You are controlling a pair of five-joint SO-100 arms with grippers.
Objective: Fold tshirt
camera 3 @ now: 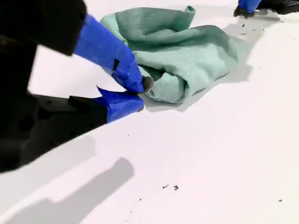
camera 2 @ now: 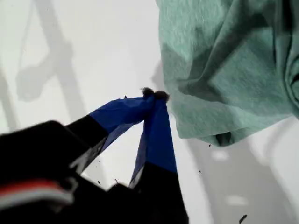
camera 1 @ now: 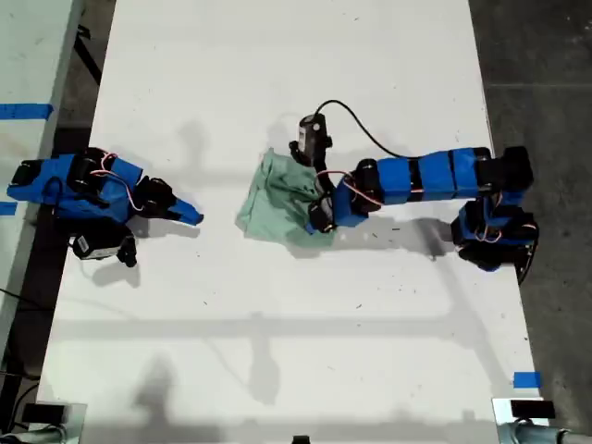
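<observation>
Two blue arms share a white worktop (camera 1: 277, 351). The tshirt (camera 1: 277, 199), pale mint green, lies crumpled in a heap near the middle of the worktop. My first pincer (camera 2: 154, 95) has its tips pressed together with nothing between them, just beside the cloth's edge in its wrist view; in the exterior view it sits apart at the exterior view's left (camera 1: 190, 215). My second pincer (camera 3: 142, 95), reaching in from the exterior view's right, sits narrow at the heap's edge, touching cloth; I cannot tell whether it grips a fold.
</observation>
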